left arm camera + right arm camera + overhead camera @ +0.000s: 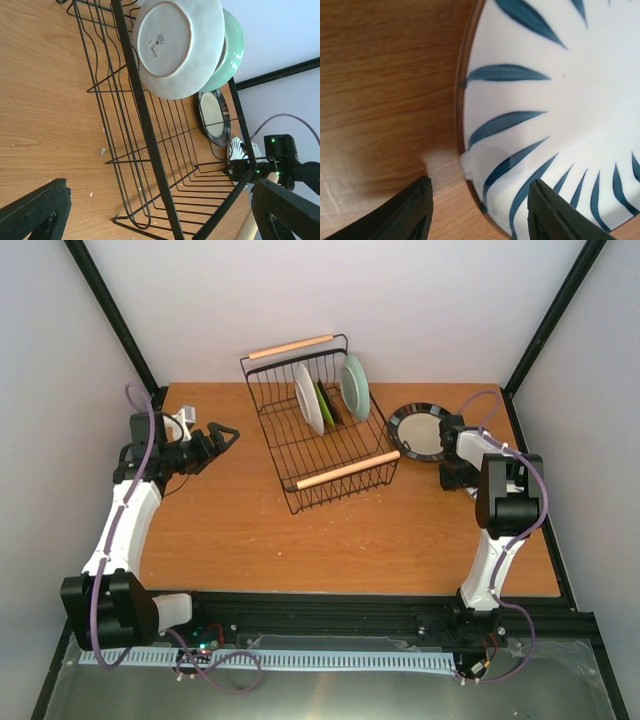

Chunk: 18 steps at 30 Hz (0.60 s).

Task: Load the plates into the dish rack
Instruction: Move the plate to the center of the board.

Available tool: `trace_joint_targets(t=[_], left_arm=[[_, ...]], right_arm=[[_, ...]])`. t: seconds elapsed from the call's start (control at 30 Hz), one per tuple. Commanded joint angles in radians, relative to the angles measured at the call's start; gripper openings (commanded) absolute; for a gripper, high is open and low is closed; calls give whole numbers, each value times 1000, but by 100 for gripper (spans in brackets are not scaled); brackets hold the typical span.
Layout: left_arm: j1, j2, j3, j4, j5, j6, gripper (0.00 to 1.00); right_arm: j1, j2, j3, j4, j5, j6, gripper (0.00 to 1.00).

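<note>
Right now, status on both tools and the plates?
Left tool open, clear of rack. Right tool open astride striped plate rim, no grip yet. Racked: white plate, lime plate, mint plate. Black-rimmed plate on table beside rack.

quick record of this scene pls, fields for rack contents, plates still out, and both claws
rack: dish rack, mid table
in rack, on edge: white plate; lime green plate; mint green plate
outside rack: black-rimmed plate, flat on the table right of the rack; striped plate
left claw: open, empty, left of the rack
right claw: open, one finger each side of the striped plate's rim
</note>
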Motion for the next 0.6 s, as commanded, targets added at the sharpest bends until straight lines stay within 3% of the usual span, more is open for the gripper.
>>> trace_joint_targets(t=[0.0,0.1,0.47,0.57], left_arm=[[-3,20,31,-9,-11,33,100],[-3,34,44,-12,-11,38,100],[-1,66,75,-20,-14,51,100],[-2,69,82,-21,-12,52,100]], right_arm=[[-27,38,-14,53,0,-10,52],[-42,42,-37,70,-26,-18,46],[-56,39,-105,97,-133,-12,6],[-55,18,-144,102,-151,-9,3]])
